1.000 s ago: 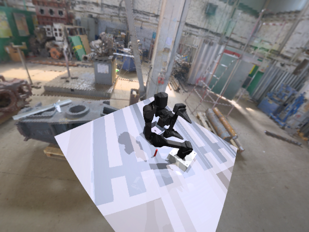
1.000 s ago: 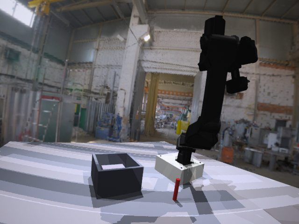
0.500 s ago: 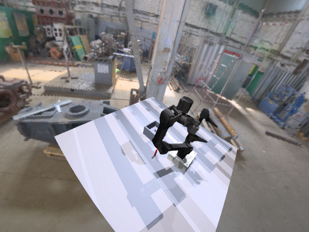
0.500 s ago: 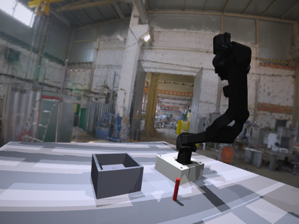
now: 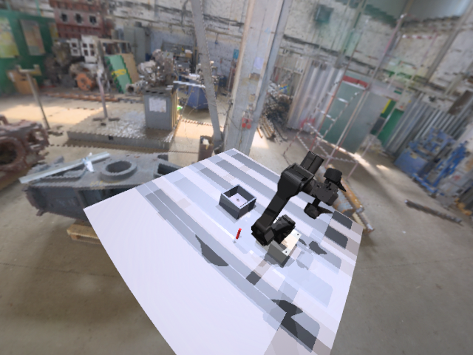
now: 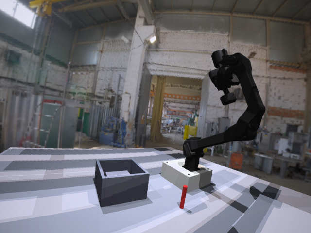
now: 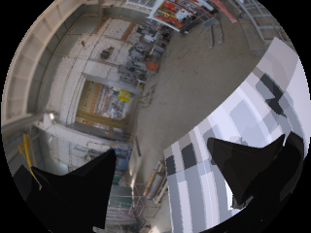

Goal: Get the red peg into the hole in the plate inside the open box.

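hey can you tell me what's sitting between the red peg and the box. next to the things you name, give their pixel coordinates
Nothing stands between the peg (image 5: 239, 234) (image 6: 183, 197) and the box (image 5: 235, 208) (image 6: 124, 191); the top and exterior views both show only bare, patterned tabletop there.

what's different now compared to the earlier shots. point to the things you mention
The arm (image 5: 280, 198) (image 6: 253, 100) has swung: in the exterior view its upper part sits farther right and lower than half a second ago, and in the top view the end effector (image 5: 331, 200) has shifted right, away from the open box (image 5: 230, 206) (image 6: 125, 191). Nothing was taken hold of. The red peg (image 5: 238, 234) (image 6: 183, 197) and box stayed put, the peg standing outside it.
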You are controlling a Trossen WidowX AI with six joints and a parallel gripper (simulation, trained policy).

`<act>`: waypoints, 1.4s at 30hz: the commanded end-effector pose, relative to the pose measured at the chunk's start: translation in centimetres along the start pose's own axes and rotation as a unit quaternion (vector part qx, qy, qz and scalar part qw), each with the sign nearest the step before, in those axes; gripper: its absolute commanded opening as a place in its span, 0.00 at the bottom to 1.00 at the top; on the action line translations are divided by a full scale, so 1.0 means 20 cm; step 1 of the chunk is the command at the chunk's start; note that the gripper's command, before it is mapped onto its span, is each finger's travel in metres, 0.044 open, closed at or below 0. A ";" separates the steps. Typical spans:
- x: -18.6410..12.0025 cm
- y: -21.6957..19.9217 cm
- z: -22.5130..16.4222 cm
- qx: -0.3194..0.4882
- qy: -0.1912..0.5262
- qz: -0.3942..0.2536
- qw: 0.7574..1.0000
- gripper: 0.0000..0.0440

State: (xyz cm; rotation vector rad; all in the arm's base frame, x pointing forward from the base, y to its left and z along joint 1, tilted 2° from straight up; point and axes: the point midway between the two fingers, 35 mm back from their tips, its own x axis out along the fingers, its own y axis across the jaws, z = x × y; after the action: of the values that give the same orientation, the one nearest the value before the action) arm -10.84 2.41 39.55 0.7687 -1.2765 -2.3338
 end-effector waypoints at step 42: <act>-0.07 -0.19 -1.39 -0.496 0.455 0.067 0.736 1.00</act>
State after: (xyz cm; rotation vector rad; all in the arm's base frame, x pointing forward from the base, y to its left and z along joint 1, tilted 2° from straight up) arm 5.08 -13.44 25.99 1.1032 0.2265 -1.7266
